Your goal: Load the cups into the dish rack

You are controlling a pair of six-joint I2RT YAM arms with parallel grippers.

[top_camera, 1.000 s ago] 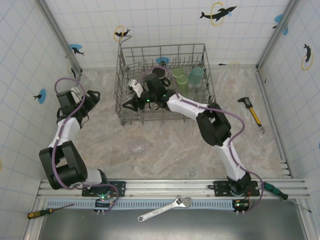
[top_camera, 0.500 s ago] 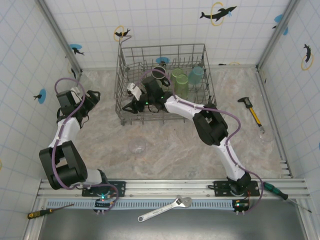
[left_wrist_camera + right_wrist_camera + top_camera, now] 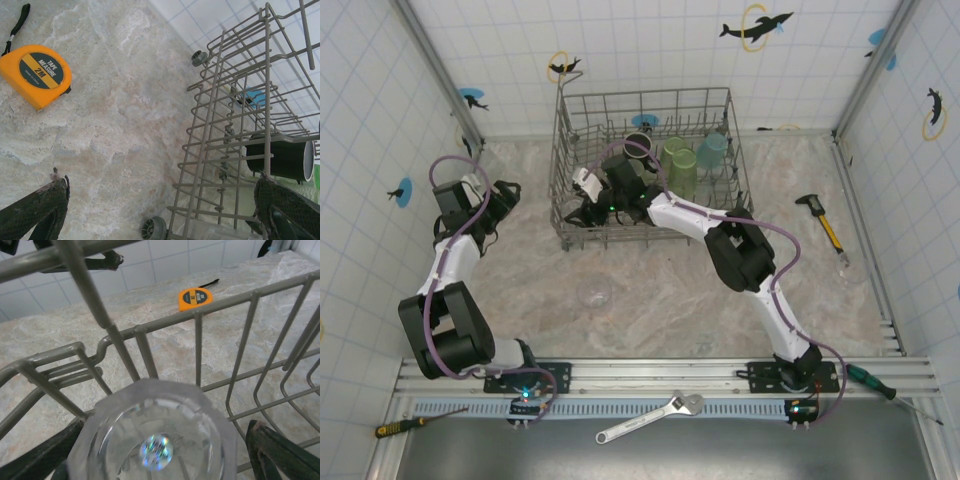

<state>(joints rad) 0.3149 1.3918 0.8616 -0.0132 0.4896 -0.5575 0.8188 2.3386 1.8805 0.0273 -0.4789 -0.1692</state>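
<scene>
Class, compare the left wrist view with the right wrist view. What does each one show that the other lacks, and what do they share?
Left wrist's extra: a black mug inside the dish rack, and a wheel at the rack's corner. Right wrist's extra: a clear cup close up, between the fingers of the open right pincer. Shared: the orange tape measure lying on the marble table, and the rack's grey wires.

Dish rack (image 3: 645,95): grey wire basket, far middle of table.
Black mug (image 3: 638,148): inside rack, far row.
Green tumblers (image 3: 677,160): beside mug.
Teal tumbler (image 3: 712,148): rack's right side.
Clear cup (image 3: 155,440): faceted, among rack wires.
Loose clear cup (image 3: 594,293): on table, before rack.
</scene>
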